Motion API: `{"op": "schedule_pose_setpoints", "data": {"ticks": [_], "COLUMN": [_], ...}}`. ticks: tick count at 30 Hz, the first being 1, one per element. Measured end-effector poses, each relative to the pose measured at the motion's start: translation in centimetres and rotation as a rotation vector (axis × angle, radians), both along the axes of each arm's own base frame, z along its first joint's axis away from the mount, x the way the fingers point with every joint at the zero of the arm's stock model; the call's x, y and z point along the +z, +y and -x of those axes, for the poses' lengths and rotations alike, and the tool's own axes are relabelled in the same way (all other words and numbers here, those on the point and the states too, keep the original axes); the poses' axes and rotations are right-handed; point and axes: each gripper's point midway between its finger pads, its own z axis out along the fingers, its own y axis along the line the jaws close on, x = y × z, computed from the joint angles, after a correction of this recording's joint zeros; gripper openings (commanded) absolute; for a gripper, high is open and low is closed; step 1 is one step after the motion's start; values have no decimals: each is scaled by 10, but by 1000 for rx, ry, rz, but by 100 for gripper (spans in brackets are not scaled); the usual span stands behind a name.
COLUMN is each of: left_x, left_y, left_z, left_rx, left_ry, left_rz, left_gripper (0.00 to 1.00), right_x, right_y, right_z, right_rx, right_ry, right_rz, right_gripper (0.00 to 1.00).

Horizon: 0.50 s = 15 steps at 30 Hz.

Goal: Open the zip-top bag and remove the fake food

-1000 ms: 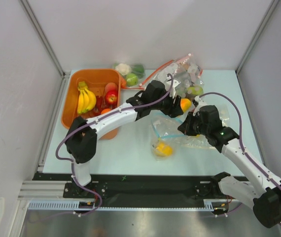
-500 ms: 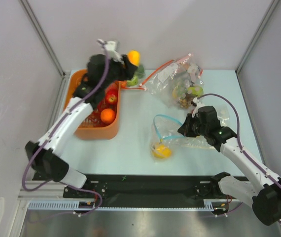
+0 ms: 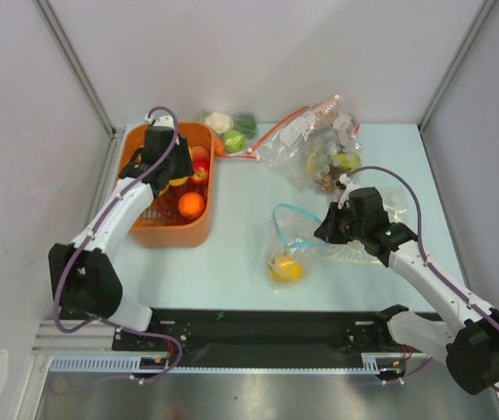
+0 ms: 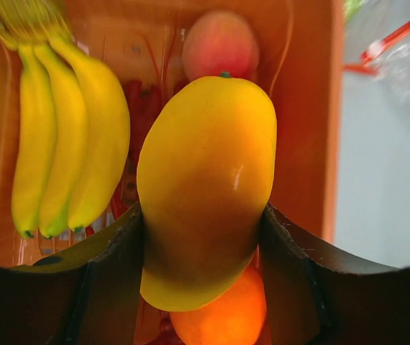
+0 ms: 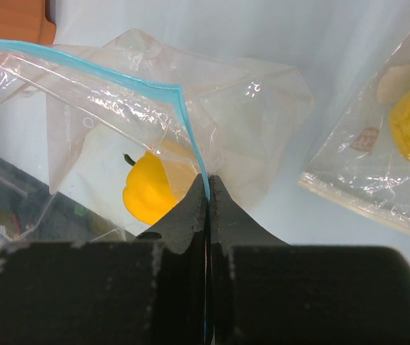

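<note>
Two red-zipped bags (image 3: 306, 144) beyond zip-top bag (image 3: 306, 241)

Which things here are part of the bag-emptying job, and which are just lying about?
Job:
- teal-zip bag, pinched by the right gripper
- yellow piece inside it
- mango in the left gripper
- bananas and orange in the basket

Lying about:
- red-zip bags of food
- green apple to the right of the basket
</note>
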Motion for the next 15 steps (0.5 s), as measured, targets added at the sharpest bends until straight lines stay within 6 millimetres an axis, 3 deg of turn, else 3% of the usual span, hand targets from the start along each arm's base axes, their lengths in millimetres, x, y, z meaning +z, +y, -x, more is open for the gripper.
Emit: {"op": "schedule_pose_setpoints", "data": {"ticks": [3,4,6,7,15], "left_x": [-30,-35,-39,-40,-36], "left_y": [0,0,0,0,1], "left_z": [2,2,1,1,0], "left_rx": [0,0,0,1,10], "left_ry": [87,99,110,112,104], "left_rz": [-19,-22,-24,-23,-23], "left_gripper": [57,69,79,96,100], "right_x": [0,0,-1,0,1], "right_y": [0,0,-1,-1,-1], "right_z": [0,0,0,1,1], "right_rx": [2,3,5,4,5], "right_ry": [0,-1,-2,-1,-7], "right_rz": [2,3,6,6,3], "right_gripper": [0,0,0,0,0]}}
